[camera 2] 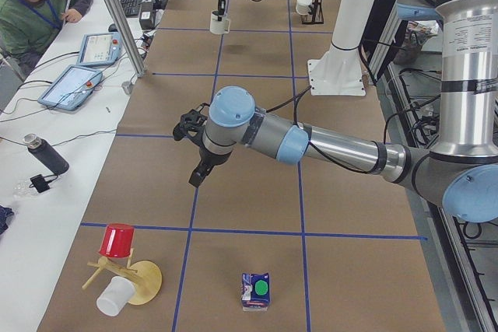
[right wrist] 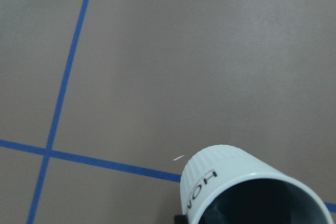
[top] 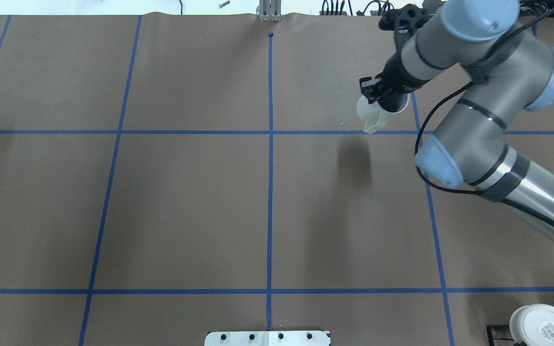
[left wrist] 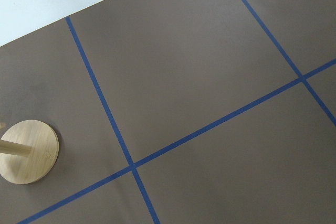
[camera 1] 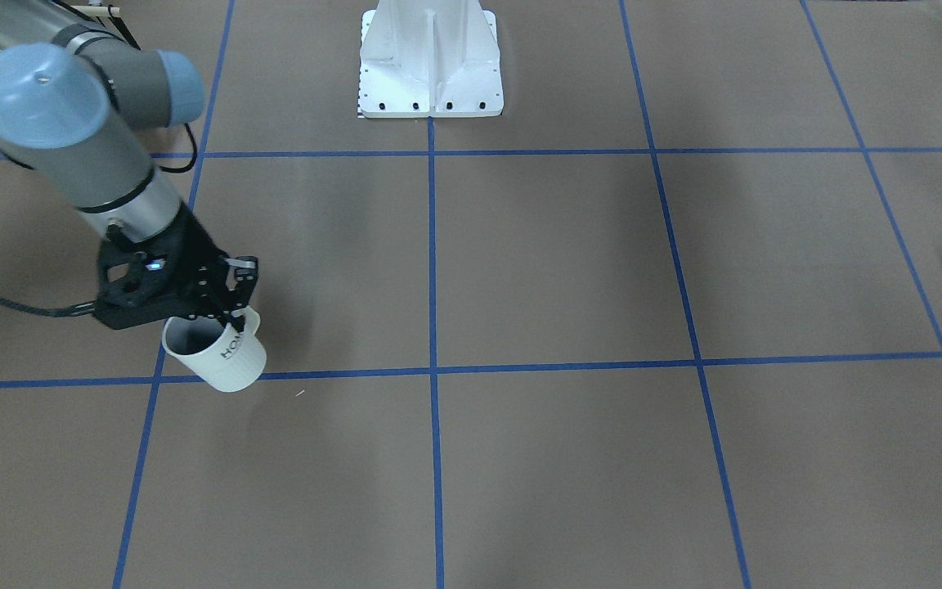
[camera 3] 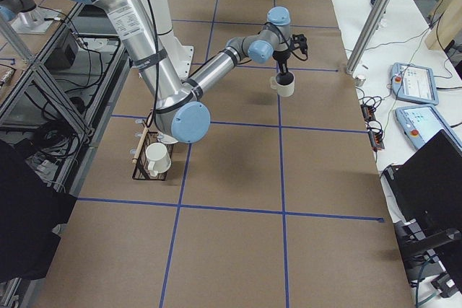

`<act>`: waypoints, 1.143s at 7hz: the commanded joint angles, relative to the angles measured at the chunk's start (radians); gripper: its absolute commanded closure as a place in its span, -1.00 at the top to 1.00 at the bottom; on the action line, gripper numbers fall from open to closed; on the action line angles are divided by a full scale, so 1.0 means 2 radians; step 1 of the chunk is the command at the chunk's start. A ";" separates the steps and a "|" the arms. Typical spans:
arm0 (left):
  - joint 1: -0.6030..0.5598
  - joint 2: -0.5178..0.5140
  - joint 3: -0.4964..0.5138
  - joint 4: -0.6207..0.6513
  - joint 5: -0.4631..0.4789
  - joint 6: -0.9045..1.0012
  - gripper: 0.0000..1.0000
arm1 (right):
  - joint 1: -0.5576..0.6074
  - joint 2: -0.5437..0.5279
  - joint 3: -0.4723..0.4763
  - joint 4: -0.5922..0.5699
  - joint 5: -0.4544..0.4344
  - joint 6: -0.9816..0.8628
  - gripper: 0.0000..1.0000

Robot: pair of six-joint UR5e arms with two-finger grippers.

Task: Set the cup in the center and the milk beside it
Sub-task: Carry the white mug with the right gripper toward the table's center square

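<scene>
The cup (camera 1: 222, 360), white with dark "HOM" lettering, hangs tilted in my right gripper (camera 1: 230, 315), which is shut on its rim above the table. It sits over the tape line at the right edge of the center (top: 270, 211) on the operators' side. The cup also shows in the overhead view (top: 372, 115), the right wrist view (right wrist: 236, 187) and the right side view (camera 3: 286, 86). The milk (camera 2: 255, 291), blue with a green cap, stands at the table's left end. My left gripper (camera 2: 198, 176) hovers over the table some way from the milk; I cannot tell if it is open.
A wooden stand (camera 2: 128, 274) with a red cup and a white cup is near the milk; its base shows in the left wrist view (left wrist: 29, 150). A rack with a white mug (camera 3: 155, 160) and an upturned white cup (top: 541, 324) are near the robot's base (camera 1: 430, 57).
</scene>
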 commanded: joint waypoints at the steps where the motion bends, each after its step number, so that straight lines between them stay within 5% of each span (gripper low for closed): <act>1: 0.000 0.012 0.001 -0.001 0.000 0.001 0.97 | -0.100 0.081 -0.003 -0.118 -0.099 0.074 -1.00; 5: -0.001 0.014 0.002 -0.001 0.000 0.000 0.97 | -0.167 0.206 -0.134 -0.150 -0.103 0.134 -1.00; 7: -0.001 0.014 0.002 -0.003 0.000 0.000 0.97 | -0.185 0.204 -0.139 -0.150 -0.100 0.134 -1.00; 8: -0.001 0.014 0.002 -0.003 0.000 0.000 0.97 | -0.187 0.203 -0.141 -0.149 -0.099 0.139 -0.72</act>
